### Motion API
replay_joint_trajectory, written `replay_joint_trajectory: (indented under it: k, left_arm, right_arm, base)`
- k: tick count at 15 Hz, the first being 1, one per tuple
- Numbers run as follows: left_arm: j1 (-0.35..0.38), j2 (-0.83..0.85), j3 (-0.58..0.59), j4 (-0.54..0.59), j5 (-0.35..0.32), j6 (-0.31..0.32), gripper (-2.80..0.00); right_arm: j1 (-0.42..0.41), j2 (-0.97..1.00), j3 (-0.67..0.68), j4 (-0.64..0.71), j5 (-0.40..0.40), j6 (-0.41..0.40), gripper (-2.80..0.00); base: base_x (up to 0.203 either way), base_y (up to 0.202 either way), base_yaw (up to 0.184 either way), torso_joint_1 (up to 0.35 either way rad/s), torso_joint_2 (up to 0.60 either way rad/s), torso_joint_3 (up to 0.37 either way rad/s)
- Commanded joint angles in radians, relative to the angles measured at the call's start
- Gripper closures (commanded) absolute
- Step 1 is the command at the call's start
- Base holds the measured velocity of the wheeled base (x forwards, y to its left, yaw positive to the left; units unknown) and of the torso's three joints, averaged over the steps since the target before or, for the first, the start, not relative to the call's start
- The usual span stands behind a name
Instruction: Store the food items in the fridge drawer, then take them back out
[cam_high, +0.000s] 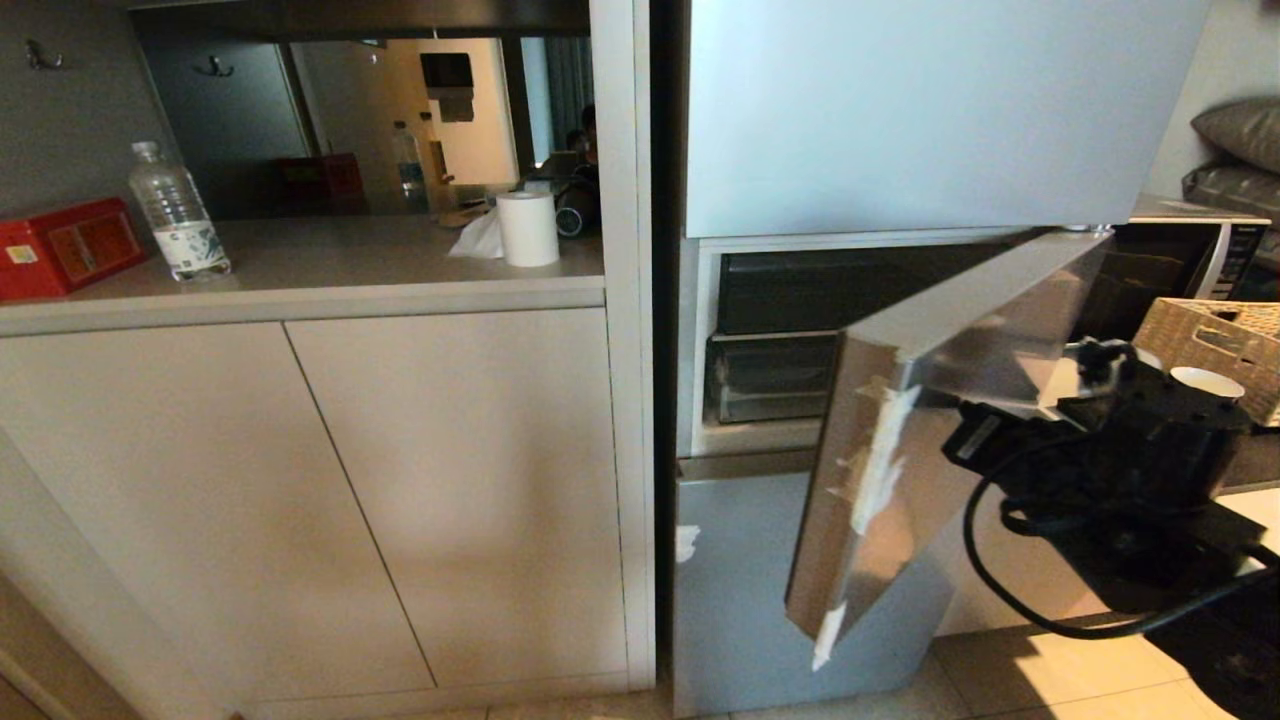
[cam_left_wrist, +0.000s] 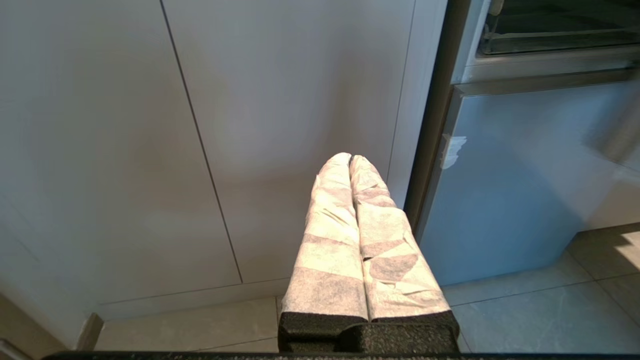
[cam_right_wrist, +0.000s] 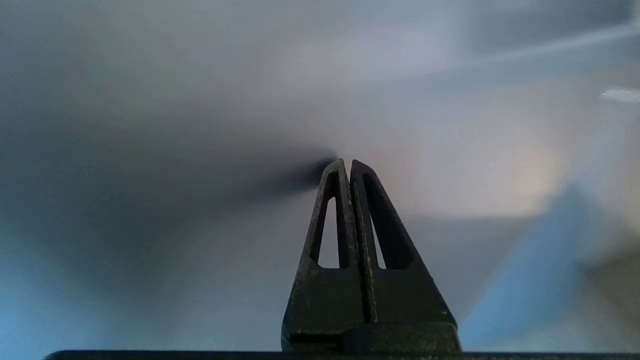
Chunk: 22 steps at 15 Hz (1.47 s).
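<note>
While the fridge door (cam_high: 900, 440) stands ajar, the right end effector (cam_right_wrist: 349, 165) (fingers pressed together, empty) rests against it; door-closing step; drawer (cam_high: 770, 378) behind, food unseen.

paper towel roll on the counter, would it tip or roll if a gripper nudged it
The paper towel roll stands upright on its flat end on the counter, so a low nudge would probably slide it rather than roll it. It looks light and taller than wide, so a high push may topple it; then it could roll. Its soft paper likely dents under a squeeze.

Fridge drawer (cam_high: 770, 378) (clear), pushed in, behind half-open door
</note>
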Motion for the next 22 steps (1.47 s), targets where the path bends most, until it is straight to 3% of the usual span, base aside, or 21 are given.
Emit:
replay_joint_trajectory:
  k: [1,8,10,17,22]
  left_arm:
    - [0.0,-0.002,0.0,0.0,0.0,0.0,0.0]
    - [0.0,-0.002,0.0,0.0,0.0,0.0,0.0]
    - [0.0,-0.002,0.0,0.0,0.0,0.0,0.0]
    - [0.0,-0.002,0.0,0.0,0.002,-0.001,0.0]
    - [0.0,-0.002,0.0,0.0,0.0,0.0,0.0]
  right_arm:
    - [0.081,0.191,-0.181,-0.007,-0.013,0.0,0.0]
    - [0.135,0.686,-0.915,-0.007,-0.014,-0.051,0.0]
    - [0.135,0.725,-1.003,-0.007,-0.016,-0.068,0.0]
    - [0.141,0.499,-0.643,-0.13,-0.017,-0.105,0.0]
    - [0.161,0.106,-0.2,-0.163,-0.022,-0.166,0.0]
  base:
    - [0.0,0.0,0.0,0.0,0.0,0.0]
    - [0.0,0.0,0.0,0.0,0.0,0.0]
    - [0.0,0.0,0.0,0.0,0.0,0.0]
    - [0.0,0.0,0.0,0.0,0.0,0.0]
    - [0.0,0.0,0.0,0.0,0.0,0.0]
